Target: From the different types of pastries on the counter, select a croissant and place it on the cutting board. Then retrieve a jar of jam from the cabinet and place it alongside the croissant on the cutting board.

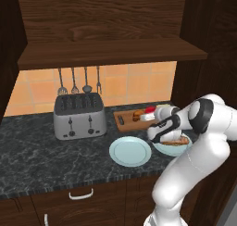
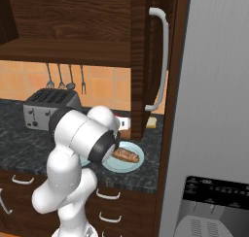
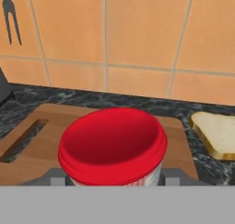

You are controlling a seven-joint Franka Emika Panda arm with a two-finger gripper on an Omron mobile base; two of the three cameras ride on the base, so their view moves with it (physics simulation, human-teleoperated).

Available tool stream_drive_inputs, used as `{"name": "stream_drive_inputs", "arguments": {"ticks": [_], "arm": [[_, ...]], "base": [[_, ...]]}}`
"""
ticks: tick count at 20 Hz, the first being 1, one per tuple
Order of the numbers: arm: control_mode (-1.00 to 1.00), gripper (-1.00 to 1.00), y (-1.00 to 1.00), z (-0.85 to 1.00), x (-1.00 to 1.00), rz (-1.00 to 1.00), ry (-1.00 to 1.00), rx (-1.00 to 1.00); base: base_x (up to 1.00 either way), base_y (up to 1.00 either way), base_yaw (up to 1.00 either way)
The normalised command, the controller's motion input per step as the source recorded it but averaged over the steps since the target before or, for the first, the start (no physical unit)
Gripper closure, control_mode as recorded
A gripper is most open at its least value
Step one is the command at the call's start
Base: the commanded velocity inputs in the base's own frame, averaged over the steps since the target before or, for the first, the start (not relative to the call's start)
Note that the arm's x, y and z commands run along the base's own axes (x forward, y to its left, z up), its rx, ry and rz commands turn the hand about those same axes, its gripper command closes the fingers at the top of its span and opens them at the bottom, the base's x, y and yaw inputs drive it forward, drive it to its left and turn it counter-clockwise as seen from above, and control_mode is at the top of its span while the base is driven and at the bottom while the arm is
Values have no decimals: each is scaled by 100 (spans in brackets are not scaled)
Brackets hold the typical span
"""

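Closest to us, the jar of jam [image 3: 112, 147] sits between our jaws, red lid toward the camera and a strip of its whitish band showing below. The finger tips show as small grey stubs at either side of the jar's base, so we take the gripper [image 3: 114, 179] to be clenched on the jar; the actual contact is hidden by the lid and the bottom of the view.

Directly beneath and beyond the jaws lies the cutting board [image 3: 50, 136], its dark handle slot off to the left of the jar. In the left base view the gripper [image 1: 155, 114] hangs over the right end of the cutting board [image 1: 124, 119], with the red of the jar [image 1: 149, 110] just ahead of it and the croissant [image 1: 138, 115] on the board right beside the jar. We cannot tell whether the jar rests on the board or is held just above it.

To the right of the jaws, off the board's edge, the pale bread slice [image 3: 215, 133] lies on the counter [image 3: 69, 99].

Behind our wrist, nearer the base, the baguette-like loaf [image 1: 175, 141] rests on a light-blue plate [image 1: 162, 148], and a second light-blue plate [image 1: 130, 152] sits beside it.

Farther left stands a toaster [image 1: 77, 116]. Beyond everything is the tiled wall [image 3: 137, 35], with a hanging fork [image 3: 11, 14], and the cabinet [image 1: 111, 51] above.
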Motion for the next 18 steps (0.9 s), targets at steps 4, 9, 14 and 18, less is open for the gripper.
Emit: {"name": "stream_drive_inputs", "arguments": {"ticks": [4,9,14,18], "arm": [[-100,100,0,-18,13,0,2,0],[-100,100,0,-13,1,0,0,0],[-100,100,-4,-24,8,0,0,0],[-100,100,-8,-26,17,0,0,0]], "base": [[0,0,0],[0,0,0],[0,0,0],[0,0,0]]}}
